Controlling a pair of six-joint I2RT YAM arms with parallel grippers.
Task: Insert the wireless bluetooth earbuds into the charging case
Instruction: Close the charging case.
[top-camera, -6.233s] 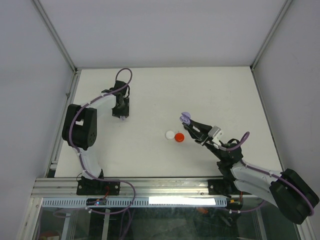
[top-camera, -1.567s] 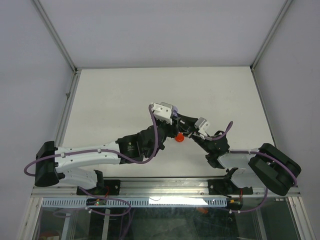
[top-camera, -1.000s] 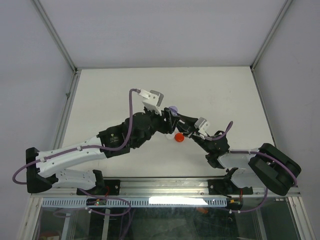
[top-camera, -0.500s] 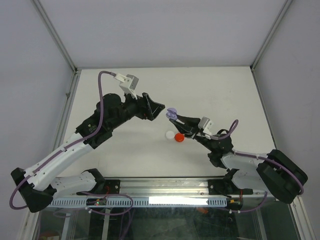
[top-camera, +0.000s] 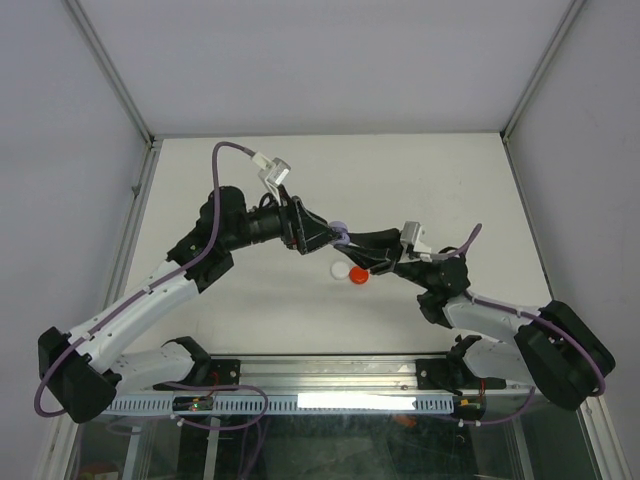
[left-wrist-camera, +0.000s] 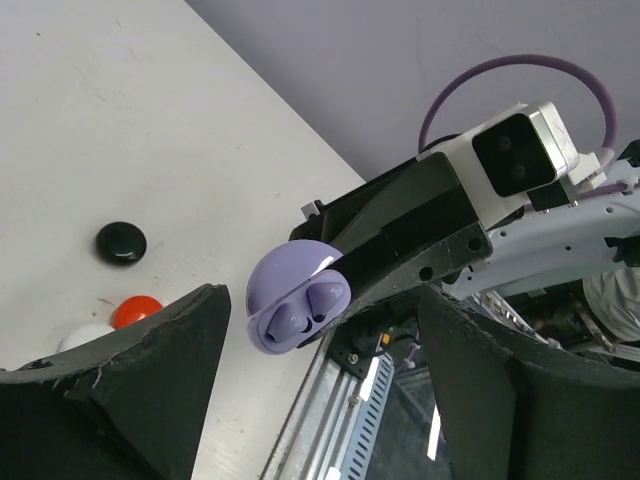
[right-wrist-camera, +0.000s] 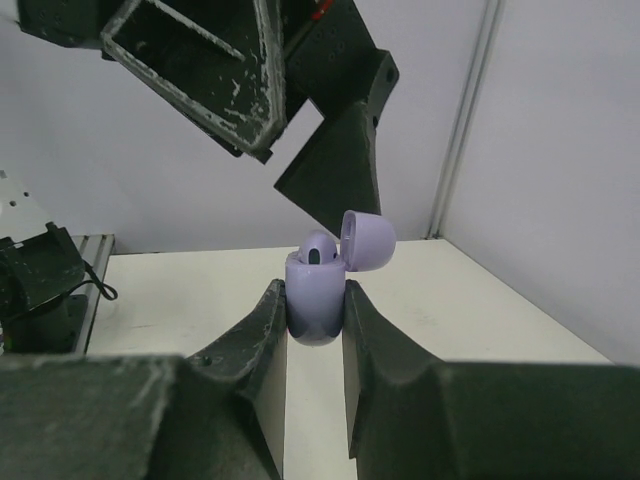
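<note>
The left gripper (top-camera: 322, 238) reaches in from the left and points at the purple charging case (left-wrist-camera: 285, 285). Its fingers (left-wrist-camera: 150, 370) are spread wide, one on each side of the case in the left wrist view. They grip nothing and do not touch the case.

The purple charging case is held up off the surface (top-camera: 450, 190), with its lid hinged open. The two purple earbuds (left-wrist-camera: 325, 297) sit in the wells of the case. In the right wrist view, the rounded top of one bud shows above the rim of the case body, beside the raised lid.

In the top external view, a white round case (top-camera: 341, 270) and a red round case (top-camera: 359, 275) lie side by side on the surface. They are just nearer the arm bases than the purple charging case. A black round case (left-wrist-camera: 121, 242) lies on the surface near them, apart from both.

The right gripper (top-camera: 352, 240) reaches in from the right. Its fingers (right-wrist-camera: 250, 330) are closed onto the lower body of the purple charging case, one finger against each side.
</note>
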